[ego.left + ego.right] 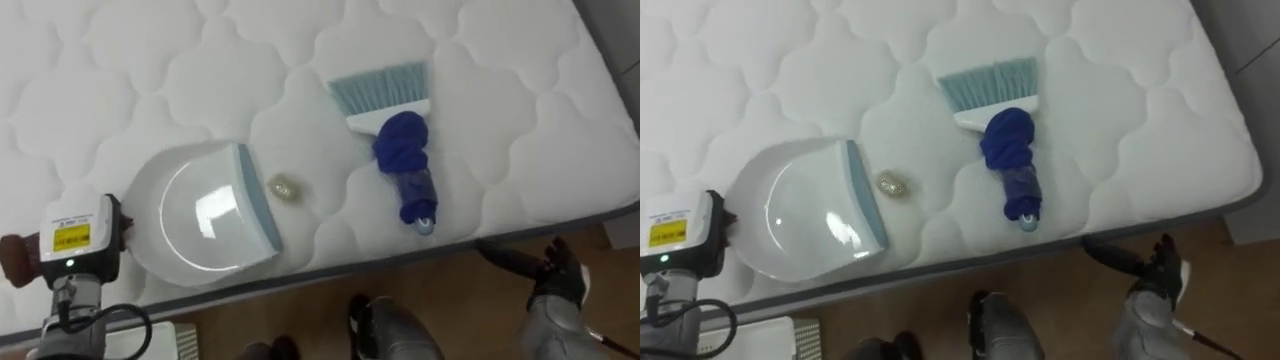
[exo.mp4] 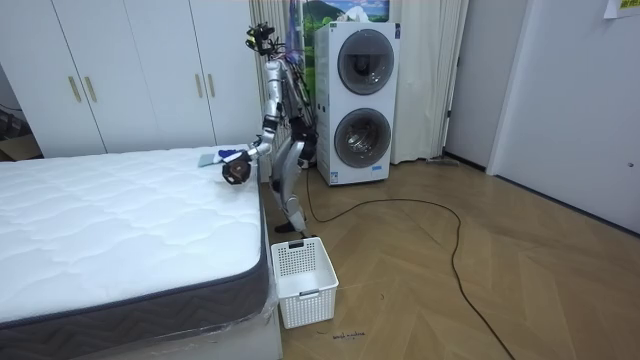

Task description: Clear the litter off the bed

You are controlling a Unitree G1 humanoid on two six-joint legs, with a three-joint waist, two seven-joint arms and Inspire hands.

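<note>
White quilted mattress (image 1: 120,70) spreads across the work area, and the robot stands at its side, close to the stacked washers (image 2: 358,100). 2 tools lie within reach. Near left sits the dustpan (image 1: 200,215), its blue-grey lip turned right, likely so that debris can be swept straight in. A small crumpled scrap (image 1: 286,187) lies just beside that lip, not yet inside. Right of it the brush (image 1: 400,140) lies flat, its long axis running far to near. The bristles point far and the blue cloth-wrapped handle points back toward the robot, leaning a little right, which should make for an easy grab. Right hand (image 1: 555,278) hangs off the mattress edge at near right, fingers loosely extended and empty. Left hand (image 1: 78,262) shows at near left by the dustpan's rear; its fingers are shut, apparently on the rear rim. A white basket (image 2: 303,280) stands on the floor at the bed's foot.
</note>
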